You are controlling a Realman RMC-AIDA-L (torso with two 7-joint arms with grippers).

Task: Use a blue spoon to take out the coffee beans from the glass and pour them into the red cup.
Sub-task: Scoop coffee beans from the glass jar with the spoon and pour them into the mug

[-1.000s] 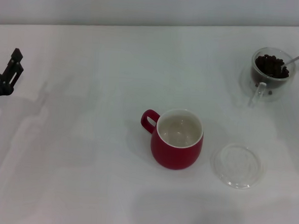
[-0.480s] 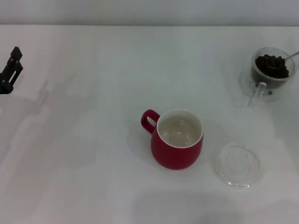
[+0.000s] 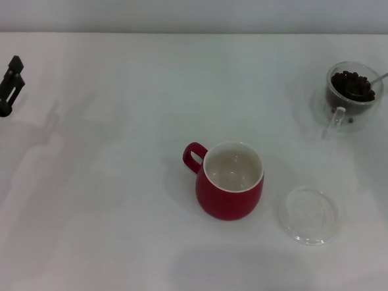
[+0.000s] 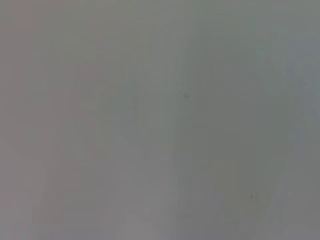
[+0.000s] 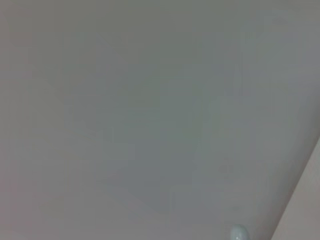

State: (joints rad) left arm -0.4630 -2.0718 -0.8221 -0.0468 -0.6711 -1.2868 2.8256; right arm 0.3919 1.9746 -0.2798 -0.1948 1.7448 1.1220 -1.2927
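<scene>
Spoon bowl in the bean glass, far right of your white table [image 3: 111,200].

You see the small clear glass [image 3: 352,94] heaped with dark coffee beans [image 3: 353,85], the metal-necked blue spoon [image 3: 372,82] held in it by your right gripper. The squat red cup [image 3: 229,180] sits centre, a flat clear saucer [image 3: 308,214] just beside. Left gripper [image 3: 1,91] sits parked at the left edge; its jaws are part open. The right gripper is out of sight.

Much is cut off at the picture edges, and both wrist views are blank.

In the head view, the blue spoon [image 3: 385,75] is cut by the right edge, so only its metal neck and bowl are seen; what holds it is not shown. The left gripper [image 3: 1,89] is clipped by the left edge, but its fingers are part open. The right gripper is out of view. Only featureless grey worktop [image 4: 160,120] is given by the wrist views, apart from a small pale rounded shape [image 5: 238,233] that cannot be identified.
</scene>
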